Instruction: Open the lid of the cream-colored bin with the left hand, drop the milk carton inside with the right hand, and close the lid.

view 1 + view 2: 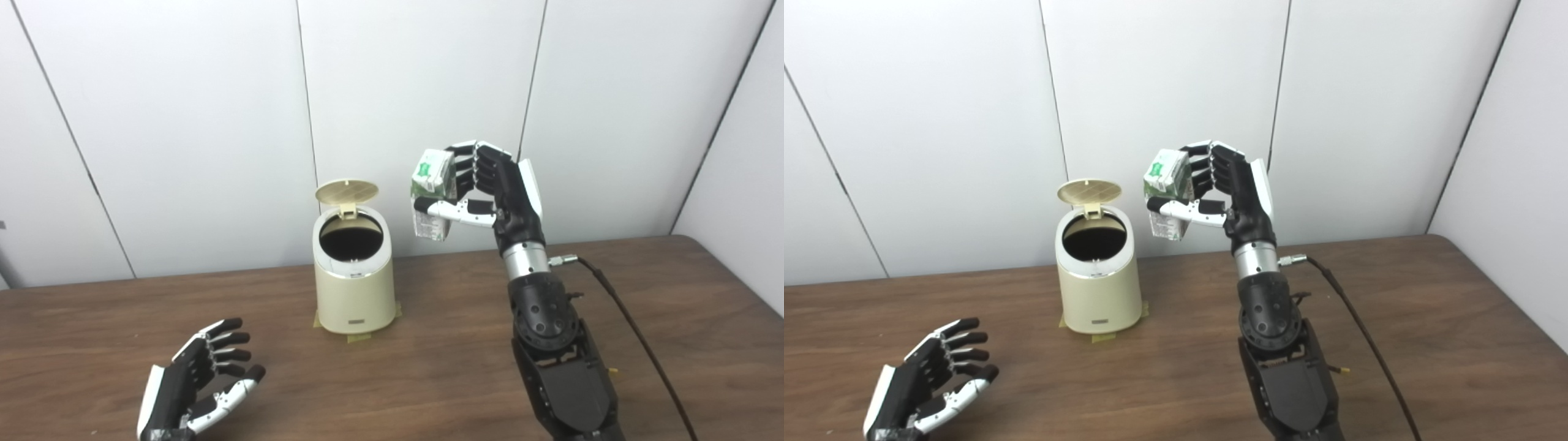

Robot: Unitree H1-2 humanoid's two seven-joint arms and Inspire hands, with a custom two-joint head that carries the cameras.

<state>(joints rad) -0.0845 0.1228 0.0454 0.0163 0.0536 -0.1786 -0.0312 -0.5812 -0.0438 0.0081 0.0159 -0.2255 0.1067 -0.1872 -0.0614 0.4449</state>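
Note:
The cream-colored bin (354, 288) stands on the table near the back, its round lid (346, 191) tipped up and the dark opening (351, 236) exposed. My right hand (490, 190) is raised to the right of the bin, above its rim level, shut on a white and green milk carton (432, 193) held roughly upright. The carton hangs to the right of the opening, not over it. Low at the front left, my left hand (199, 380) hovers partly closed with fingers curled, well away from the bin and holding nothing.
A brown wooden table (429, 367) runs across the view, with white wall panels behind it. A dark cable (637, 337) trails from my right wrist toward the front right. Tape tabs (358, 337) show under the bin's base.

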